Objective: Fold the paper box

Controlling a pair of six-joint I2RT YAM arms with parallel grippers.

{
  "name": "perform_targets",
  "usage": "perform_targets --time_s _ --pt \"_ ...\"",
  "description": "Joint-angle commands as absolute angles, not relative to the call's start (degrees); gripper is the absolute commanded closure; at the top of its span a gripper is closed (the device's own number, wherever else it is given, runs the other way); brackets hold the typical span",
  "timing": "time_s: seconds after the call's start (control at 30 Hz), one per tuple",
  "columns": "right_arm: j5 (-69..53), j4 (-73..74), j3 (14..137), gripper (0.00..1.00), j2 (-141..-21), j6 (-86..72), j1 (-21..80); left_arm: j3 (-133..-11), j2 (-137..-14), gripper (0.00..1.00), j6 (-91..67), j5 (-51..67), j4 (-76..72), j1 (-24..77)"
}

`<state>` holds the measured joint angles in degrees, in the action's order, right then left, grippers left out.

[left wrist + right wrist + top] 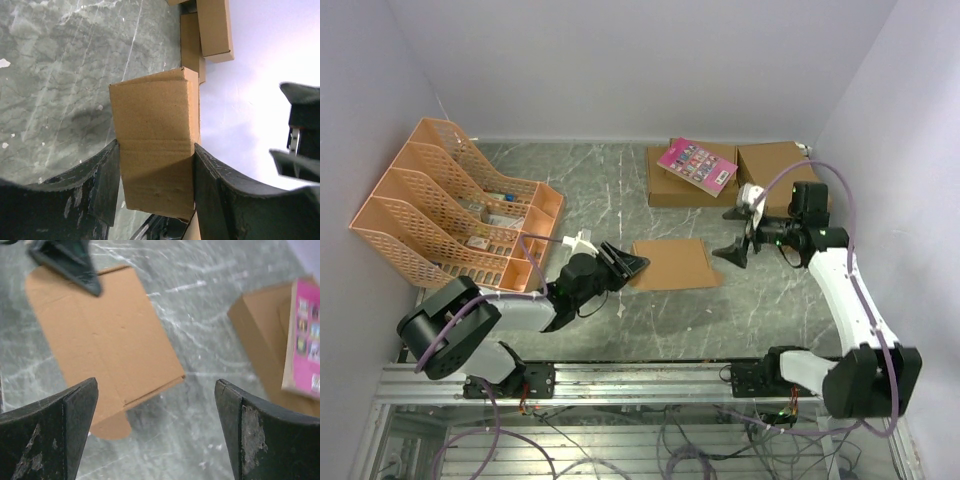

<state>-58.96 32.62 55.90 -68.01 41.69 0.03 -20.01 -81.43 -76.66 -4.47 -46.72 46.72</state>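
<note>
The paper box (672,264) is held above the grey table, plain brown with creases and a rounded tab at one end. My left gripper (638,263) is at its left end. In the left wrist view the box (155,125) fills the gap between the two fingers, and both press against it (156,145). My right gripper (732,250) is open and empty, hovering just right of the box's right end. In the right wrist view the box (100,340) lies ahead and to the left of the open gripper (156,385).
Two larger brown boxes (775,165) stand at the back right, one bearing a pink booklet (697,165), also in the right wrist view (305,340). An orange mesh file rack (450,200) stands at the left. White walls close in the back and both sides.
</note>
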Motion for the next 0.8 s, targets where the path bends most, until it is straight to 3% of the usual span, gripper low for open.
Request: perform_targets --time_s 0.0,0.17,0.37,0.57,0.77 --pt "-62.11 39.62 52.31 0.00 -62.93 64.55 7.85 -23.60 -79.39 0.52 -82.27 -6.29 -38.76 47.11" --pt "-39.51 30.03 47.38 0.00 -58.40 60.90 26.16 -27.53 -78.55 0.52 -91.43 -5.71 -27.58 47.02" --pt "-32.12 28.95 47.16 0.00 -59.55 61.81 33.94 -31.76 -76.26 0.52 -97.28 -4.92 -16.41 47.02" --pt "-20.44 19.36 41.23 0.00 -59.93 60.12 41.24 -31.79 -74.58 0.52 -99.92 -4.18 -16.11 46.88" --pt "-14.45 10.51 37.15 0.03 -60.78 60.62 42.39 -31.32 -73.54 0.52 -101.38 -3.58 -16.27 46.86"
